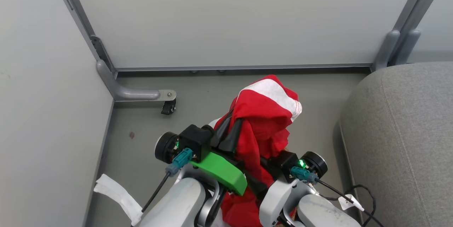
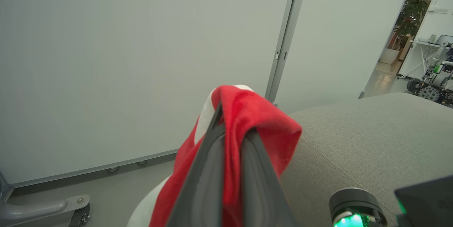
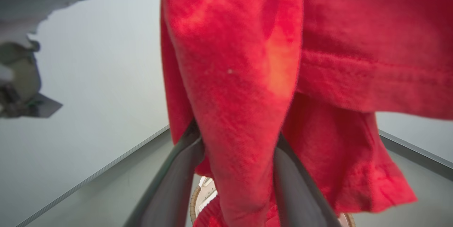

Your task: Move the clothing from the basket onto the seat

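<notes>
Holding one red garment (image 1: 265,121) in my left gripper, I have it hanging clear above the grey floor (image 1: 141,142), its single broad white stripe (image 1: 270,91) folded over the top of the bundle. My left gripper (image 2: 234,124) is closed on the upper fold: both dark fingers (image 2: 201,170) press in on a thin layer of cloth, which drapes over their tips. My right gripper (image 3: 237,135) is closing lower down on a thicker roll of the same garment, its two fingers still a little apart around the bunched fabric between them. Below that gripper the right wrist view shows one basket (image 3: 193,202), seen as a curve of brown woven rim, with a bit more red cloth (image 3: 208,220) lying inside it; I cannot tell whether that is a second garment or the tail of the one I hold. The one seat (image 1: 400,142), a big grey cushion, lies to my right, apart from the garment and with nothing red on it. One black caster (image 1: 168,107) stands under the partition foot to my left, and one white strip (image 1: 116,191) is a tag on the cable of my left arm.
</notes>
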